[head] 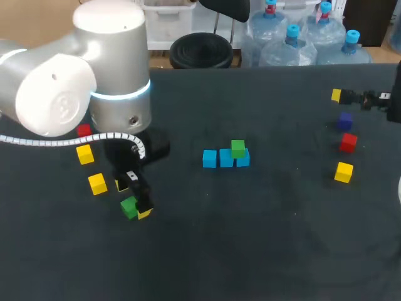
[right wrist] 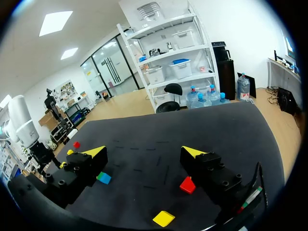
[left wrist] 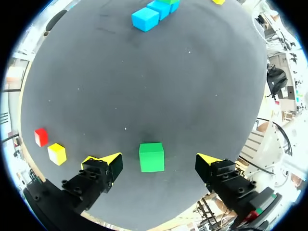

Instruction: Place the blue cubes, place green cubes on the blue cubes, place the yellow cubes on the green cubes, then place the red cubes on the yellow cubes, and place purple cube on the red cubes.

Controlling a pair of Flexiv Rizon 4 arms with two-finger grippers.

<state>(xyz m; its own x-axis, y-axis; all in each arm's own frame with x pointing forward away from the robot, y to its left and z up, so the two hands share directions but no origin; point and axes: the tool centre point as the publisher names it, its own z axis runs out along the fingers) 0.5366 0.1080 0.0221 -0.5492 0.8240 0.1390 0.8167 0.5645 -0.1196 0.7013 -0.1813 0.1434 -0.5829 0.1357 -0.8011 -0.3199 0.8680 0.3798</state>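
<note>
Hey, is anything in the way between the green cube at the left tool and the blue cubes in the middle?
Nothing visible. Bare dark tabletop lies between the green cube, sitting between the left tool's open fingers, and the row of blue cubes. The yellow cube and red cube sit off to one side.

Right gripper (right wrist: 144,155) spread wide above the table (right wrist: 216,130).
Red cube (right wrist: 187,185) beside one finger, yellow cube (right wrist: 163,218) nearer, blue cube (right wrist: 103,178) beyond the other.

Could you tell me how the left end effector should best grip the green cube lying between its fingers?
Grip the green cube by its two opposite side faces, coming straight down from above. It lies flat, and the open left end effector straddles it, one finger beside each face.
</note>
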